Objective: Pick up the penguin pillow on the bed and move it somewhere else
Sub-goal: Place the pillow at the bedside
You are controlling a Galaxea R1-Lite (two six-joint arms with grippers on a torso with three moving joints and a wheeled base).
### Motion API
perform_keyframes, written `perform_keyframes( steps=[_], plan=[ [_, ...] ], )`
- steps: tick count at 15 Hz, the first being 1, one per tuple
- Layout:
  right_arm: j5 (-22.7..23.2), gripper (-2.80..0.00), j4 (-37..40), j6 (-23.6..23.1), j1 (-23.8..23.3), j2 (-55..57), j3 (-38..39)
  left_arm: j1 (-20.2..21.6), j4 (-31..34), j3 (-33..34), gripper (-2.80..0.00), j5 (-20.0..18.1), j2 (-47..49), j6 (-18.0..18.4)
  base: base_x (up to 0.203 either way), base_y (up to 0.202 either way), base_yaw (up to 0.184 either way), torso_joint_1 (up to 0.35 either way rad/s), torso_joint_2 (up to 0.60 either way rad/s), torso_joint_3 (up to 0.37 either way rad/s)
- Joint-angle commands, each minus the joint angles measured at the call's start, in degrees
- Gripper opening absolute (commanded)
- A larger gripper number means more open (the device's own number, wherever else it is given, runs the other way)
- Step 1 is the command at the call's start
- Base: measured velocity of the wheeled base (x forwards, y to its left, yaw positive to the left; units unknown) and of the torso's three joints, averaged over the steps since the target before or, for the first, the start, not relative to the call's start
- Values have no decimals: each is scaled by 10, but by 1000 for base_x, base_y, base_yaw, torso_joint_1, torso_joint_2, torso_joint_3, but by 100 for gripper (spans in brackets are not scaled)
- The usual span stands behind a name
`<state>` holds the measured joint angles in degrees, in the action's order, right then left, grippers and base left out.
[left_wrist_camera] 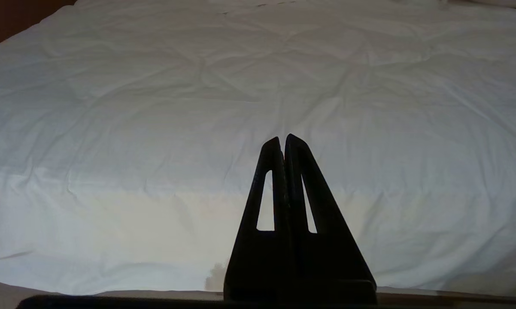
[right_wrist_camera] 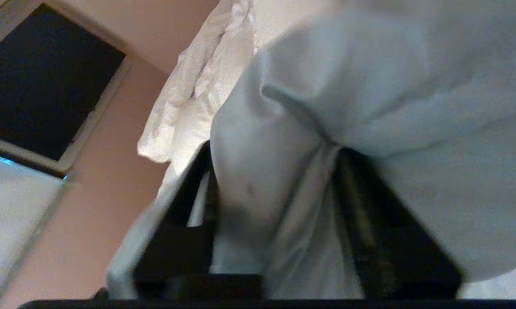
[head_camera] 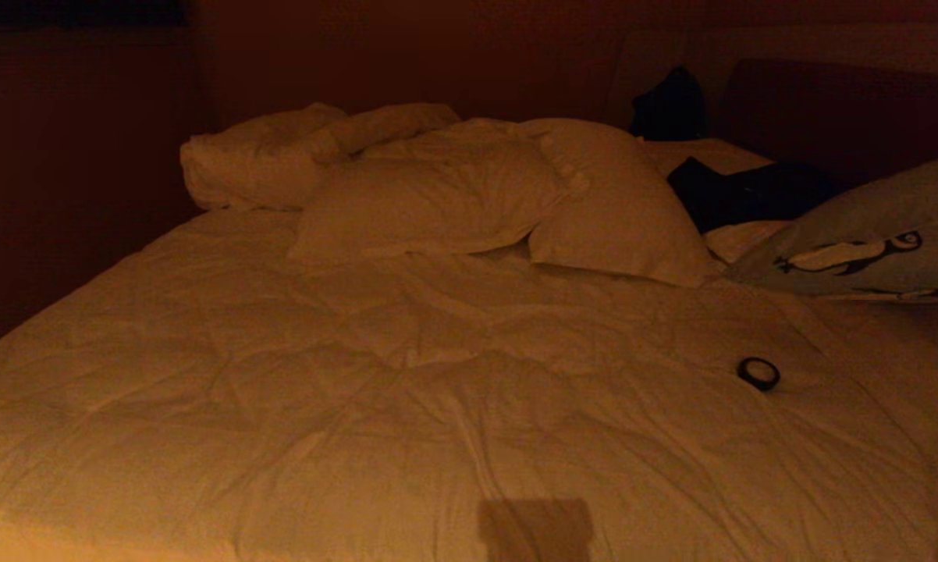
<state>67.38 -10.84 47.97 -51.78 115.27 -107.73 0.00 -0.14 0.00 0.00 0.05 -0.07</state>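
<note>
Right, the biggest thing before me is the bed, its wrinkled cream duvet filling most of the head view and running back to a dark headboard. At its far end lie the plain white pillows, heaped and overlapping, with a dark garment spread just to their right. The penguin pillow sits at the right edge of the head view, raised and tilted, its lower edge near the duvet and one black-and-white penguin showing on its pale grey-blue face. I cannot tell from here whether it rests on the bed or hangs clear.

In the right wrist view the same pale cloth fills the frame, with a fold of it bunched down between the fingers of my right pincer. The fingers stand apart with the fabric between them; I cannot tell whether they grip it. My left pincer hangs over bare duvet near the foot of the bed, tips pressed together on nothing. A small black ring lies on the duvet, well apart from the pillows.
</note>
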Motion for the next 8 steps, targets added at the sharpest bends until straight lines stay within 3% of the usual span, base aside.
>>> perform_keyframes(
  steps=[1,8],
  plan=[
    [0,0,2,11,-14,-7,-6,0,0,3,-280,0,0,0,0,0,0,0,0,0],
    [0,0,1,94,-61,-69,-7,1,0,2,-280,0,0,0,0,0,0,0,0,0]
  ],
)
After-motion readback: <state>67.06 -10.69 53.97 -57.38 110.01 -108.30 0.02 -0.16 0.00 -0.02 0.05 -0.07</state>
